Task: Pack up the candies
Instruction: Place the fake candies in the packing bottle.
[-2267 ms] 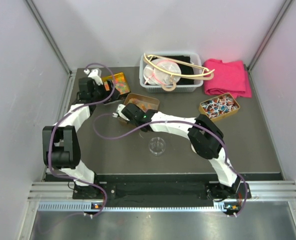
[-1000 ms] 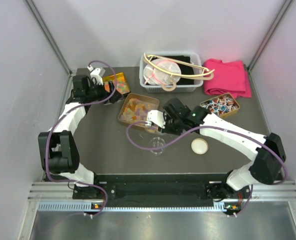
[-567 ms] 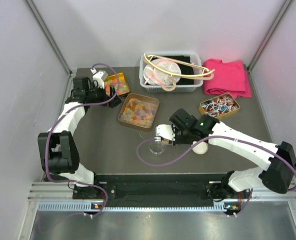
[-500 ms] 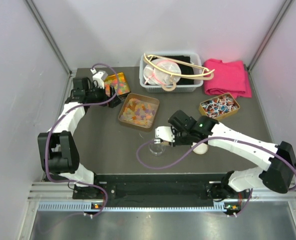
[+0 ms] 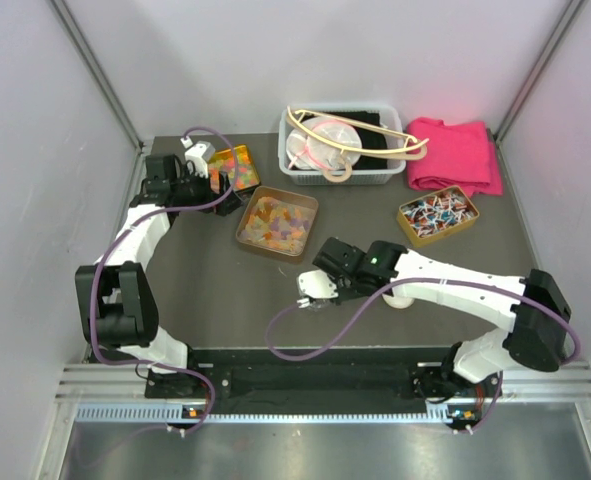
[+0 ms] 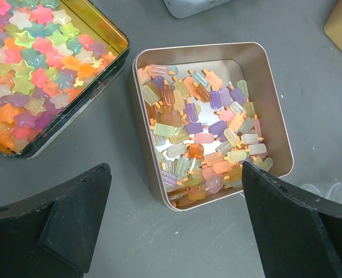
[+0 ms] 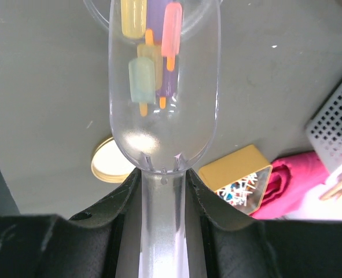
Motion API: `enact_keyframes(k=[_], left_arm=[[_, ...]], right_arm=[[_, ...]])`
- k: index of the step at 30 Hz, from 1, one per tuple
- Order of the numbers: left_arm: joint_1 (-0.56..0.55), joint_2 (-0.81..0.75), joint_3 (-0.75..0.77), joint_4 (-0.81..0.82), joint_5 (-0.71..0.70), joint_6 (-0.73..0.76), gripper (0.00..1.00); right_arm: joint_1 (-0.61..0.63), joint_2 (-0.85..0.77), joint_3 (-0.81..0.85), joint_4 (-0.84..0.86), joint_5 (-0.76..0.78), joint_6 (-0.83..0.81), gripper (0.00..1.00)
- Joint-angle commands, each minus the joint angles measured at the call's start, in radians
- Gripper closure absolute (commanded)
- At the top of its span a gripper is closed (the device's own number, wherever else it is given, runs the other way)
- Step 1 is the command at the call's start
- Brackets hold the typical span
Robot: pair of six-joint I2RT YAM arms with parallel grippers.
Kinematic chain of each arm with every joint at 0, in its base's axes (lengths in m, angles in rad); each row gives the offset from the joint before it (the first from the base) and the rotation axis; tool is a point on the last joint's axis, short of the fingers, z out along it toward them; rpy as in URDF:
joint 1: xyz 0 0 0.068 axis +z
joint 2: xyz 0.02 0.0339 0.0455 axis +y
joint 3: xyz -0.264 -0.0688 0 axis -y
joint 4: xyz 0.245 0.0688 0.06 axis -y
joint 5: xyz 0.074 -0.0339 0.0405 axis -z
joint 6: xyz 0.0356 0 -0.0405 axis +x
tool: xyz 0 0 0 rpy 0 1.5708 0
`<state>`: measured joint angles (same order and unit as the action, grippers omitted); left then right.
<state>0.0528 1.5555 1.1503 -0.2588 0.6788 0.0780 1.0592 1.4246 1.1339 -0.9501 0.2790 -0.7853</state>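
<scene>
The candies (image 6: 201, 124), popsicle-shaped gummies in orange, yellow, pink and purple, fill an open bronze tin (image 5: 278, 222). My left gripper (image 6: 171, 231) hangs open above the tin's near edge, nothing between its fingers (image 6: 55, 223); in the top view the left gripper (image 5: 220, 188) sits at the back left. My right gripper (image 7: 164, 174) is shut on the handle of a clear scoop (image 7: 164, 98). Several candies (image 7: 153, 55) lie in the scoop, whose tip is over a clear jar's rim (image 7: 96, 17). In the top view the right gripper (image 5: 315, 285) covers the jar.
A tin of star-shaped gummies (image 6: 37, 63) lies left of the candy tin. A gold jar lid (image 5: 400, 293) rests right of my right gripper. A tin of twist-wrapped sweets (image 5: 437, 215), a pink cloth (image 5: 455, 155) and a white basket (image 5: 340, 145) stand at the back.
My right arm has carried the loaded scoop from the candy tin toward me and right until it hangs over the jar. The left arm has shifted a little and stayed open.
</scene>
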Motion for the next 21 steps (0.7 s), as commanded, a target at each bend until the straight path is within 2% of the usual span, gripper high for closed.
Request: enact_keyframes(k=[1, 21], left_arm=[[0.007, -0.006, 0.005, 0.046, 0.001, 0.000, 0.01], [0.009, 0.002, -0.021, 0.082, -0.004, -0.015, 0.01]], right_arm=[[0.038, 0.025, 0.067, -0.001, 0.074, -0.029, 1.00], [0.122, 0.085, 0.110, 0.031, 0.219, -0.111, 1.00]])
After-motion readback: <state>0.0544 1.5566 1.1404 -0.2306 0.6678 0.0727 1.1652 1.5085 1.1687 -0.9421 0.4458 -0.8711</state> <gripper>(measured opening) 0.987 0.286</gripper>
